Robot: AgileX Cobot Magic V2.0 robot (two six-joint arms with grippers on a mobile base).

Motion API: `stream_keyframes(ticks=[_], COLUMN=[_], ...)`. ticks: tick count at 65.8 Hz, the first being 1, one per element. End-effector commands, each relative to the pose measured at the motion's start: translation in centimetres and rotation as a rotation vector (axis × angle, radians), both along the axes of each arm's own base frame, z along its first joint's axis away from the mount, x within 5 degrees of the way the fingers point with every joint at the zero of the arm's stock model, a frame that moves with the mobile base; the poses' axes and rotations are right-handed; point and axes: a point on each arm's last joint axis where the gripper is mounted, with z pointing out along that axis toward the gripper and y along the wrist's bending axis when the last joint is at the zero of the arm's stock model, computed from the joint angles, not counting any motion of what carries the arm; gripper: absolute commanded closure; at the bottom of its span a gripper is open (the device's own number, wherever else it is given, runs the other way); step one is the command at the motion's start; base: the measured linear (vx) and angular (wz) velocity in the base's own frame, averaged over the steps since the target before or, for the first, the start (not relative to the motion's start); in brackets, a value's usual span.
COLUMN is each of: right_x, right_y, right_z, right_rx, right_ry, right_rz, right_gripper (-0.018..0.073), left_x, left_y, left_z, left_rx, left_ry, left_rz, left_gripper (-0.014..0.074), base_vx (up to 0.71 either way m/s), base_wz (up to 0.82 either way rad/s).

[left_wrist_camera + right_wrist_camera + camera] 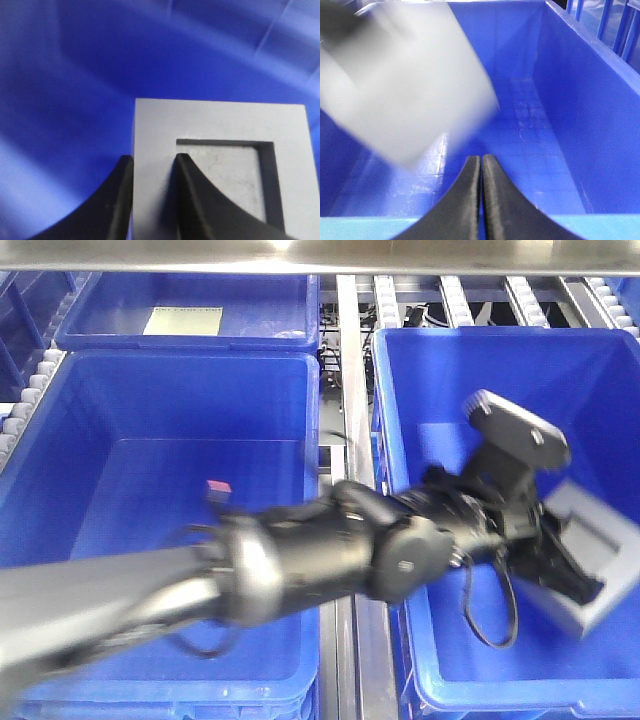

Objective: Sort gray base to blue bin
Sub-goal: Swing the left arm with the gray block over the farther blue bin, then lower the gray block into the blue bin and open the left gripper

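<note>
The gray base (600,540) hangs tilted inside the right blue bin (520,370), above its floor. My left gripper (570,585) reaches across from the left and is shut on it. In the left wrist view the gripper (154,159) pinches one wall of the base (220,125), with one finger outside and the other in the square recess; blue bin (75,75) fills the background. In the right wrist view the base (405,90) is a blurred gray shape at the upper left. My right gripper (481,157) is shut on nothing, at the bin's near rim (600,227).
A twin blue crate (150,410) stands to the left. Behind it is another blue crate holding a yellowish label (183,320). A metal rail (348,360) and roller tracks run between the crates.
</note>
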Motion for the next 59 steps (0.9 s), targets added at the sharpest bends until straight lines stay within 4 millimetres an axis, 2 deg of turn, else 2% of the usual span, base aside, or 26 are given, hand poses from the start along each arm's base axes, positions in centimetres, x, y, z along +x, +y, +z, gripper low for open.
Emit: stream_keyframes(ticks=[1, 16, 27, 44, 55, 59], right_x=[0.2, 0.2, 0.2, 0.2, 0.2, 0.2], right_y=[0.0, 0.0, 0.0, 0.0, 0.0, 0.0], right_z=[0.3, 0.3, 0.3, 0.3, 0.3, 0.3], right_rx=[-0.020, -0.020, -0.020, -0.020, -0.020, -0.020], right_ry=[-0.035, -0.035, -0.035, -0.035, -0.035, -0.035], right_rz=[-0.002, -0.002, -0.002, -0.002, -0.002, -0.002], right_gripper=[0.0564, 0.0564, 0.0564, 0.0564, 0.0564, 0.0564], left_x=[0.2, 0.5, 0.4, 0.2, 0.0, -0.1], left_y=[-0.6, -1.4, -1.3, -1.2, -1.0, -0.8], left_z=[3.1, -0.9, -1.2, -1.5, -0.8, 0.2], left_rx=[-0.103, 0.005, 0.032, 0.077, 0.066, 0.049], left_ry=[-0.058, 0.018, 0.039, 0.060, 0.053, 0.041], left_rz=[0.009, -0.007, -0.015, -0.034, -0.035, -0.035], left_gripper=[0.0573, 0.0514, 0.0444, 0.0276, 0.0255, 0.0267], base_vx=[0.00, 0.00, 0.00, 0.00, 0.00, 0.00], base_wz=[0.00, 0.00, 0.00, 0.00, 0.00, 0.00])
